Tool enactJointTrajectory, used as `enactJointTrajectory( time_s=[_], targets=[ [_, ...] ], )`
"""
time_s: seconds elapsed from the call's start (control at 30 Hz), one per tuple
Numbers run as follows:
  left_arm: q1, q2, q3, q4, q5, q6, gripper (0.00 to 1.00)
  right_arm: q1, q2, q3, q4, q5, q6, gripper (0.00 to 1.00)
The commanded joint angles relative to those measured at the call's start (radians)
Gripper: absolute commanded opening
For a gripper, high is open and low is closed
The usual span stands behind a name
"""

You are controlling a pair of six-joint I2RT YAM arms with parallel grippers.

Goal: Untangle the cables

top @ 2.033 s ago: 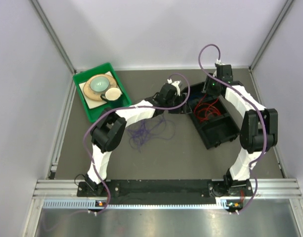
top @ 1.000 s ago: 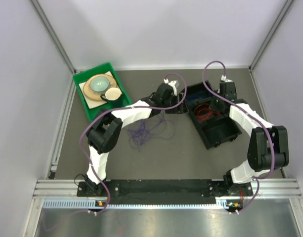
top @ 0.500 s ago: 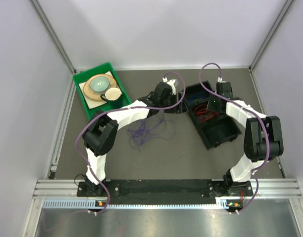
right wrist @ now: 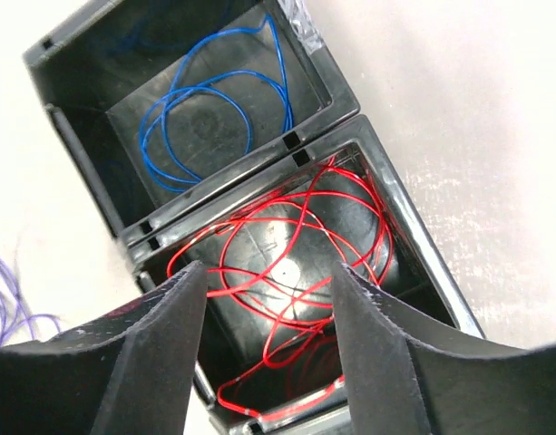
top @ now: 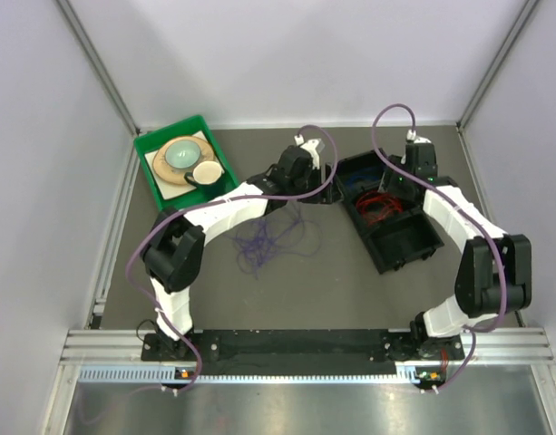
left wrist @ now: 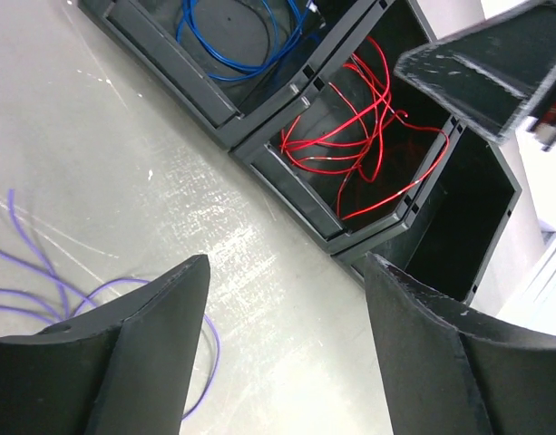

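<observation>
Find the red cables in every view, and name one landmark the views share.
Top external: red cables lie right of centre, in the middle compartment of the black bin.
Left wrist: red cables sit at upper middle, in the bin's middle compartment.
Right wrist: red cables run from centre to bottom.
Shared landmark: the black bin's divider wall along the red compartment.

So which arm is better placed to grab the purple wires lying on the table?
Probably the left. The left gripper is open beside the purple wires, which show at the edge of its wrist view. The right gripper, open too, hovers over the red wires in the black box, farther away.
</observation>
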Motion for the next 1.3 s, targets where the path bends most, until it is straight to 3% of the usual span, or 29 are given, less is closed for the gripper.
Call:
enactJointTrajectory(
  time_s=[0.0, 0.17, 0.27, 0.43, 0.57, 0.63, 0.77, 0.97, 1.07, 1.17, 1.27],
  targets=[
    [0.005, -0.084, -0.02, -0.006, -0.052, 0.021, 0.77, 0.004, -0.119, 0.043, -0.009, 0.011, -0.015, 0.59],
    [0.029, -0.163, -0.079, -0.13, -0.178, 0.029, 0.81, 0.01, -0.225, 0.046, -0.029, -0.048, -0.021, 0.66],
    [0.032, -0.214, -0.116, -0.275, -0.334, 0.061, 0.83, 0.032, -0.291, 0.029, -0.029, -0.087, -0.024, 0.69],
    [0.032, -0.355, -0.234, -0.42, -0.659, 0.014, 0.87, 0.188, -0.312, 0.035, -0.061, -0.056, -0.055, 0.74],
    [0.031, -0.508, -0.435, -0.324, -0.652, 0.026, 0.95, 0.237, -0.302, -0.014, -0.021, -0.056, -0.015, 0.75],
    [0.031, -0.51, -0.474, -0.313, -0.648, -0.002, 0.97, 0.248, -0.295, -0.034, -0.013, -0.062, 0.004, 0.75],
    [0.026, -0.44, -0.516, -0.343, -0.606, -0.106, 0.99, 0.263, -0.285, -0.045, -0.013, -0.061, 0.01, 0.75],
    [0.026, -0.296, -0.549, -0.175, -0.539, -0.127, 0.99, 0.265, -0.303, -0.062, -0.013, -0.065, 0.022, 0.76],
    [0.026, -0.194, -0.494, -0.181, -0.53, -0.149, 0.95, 0.267, -0.309, -0.063, -0.033, -0.056, 0.018, 0.76],
    [0.022, -0.148, -0.483, -0.13, -0.467, -0.157, 0.81, 0.265, -0.331, -0.077, -0.035, -0.026, 0.015, 0.76],
    [0.011, -0.118, -0.474, -0.1, -0.407, -0.173, 0.45, 0.267, -0.349, -0.078, -0.042, -0.01, 0.011, 0.76]
  ],
)
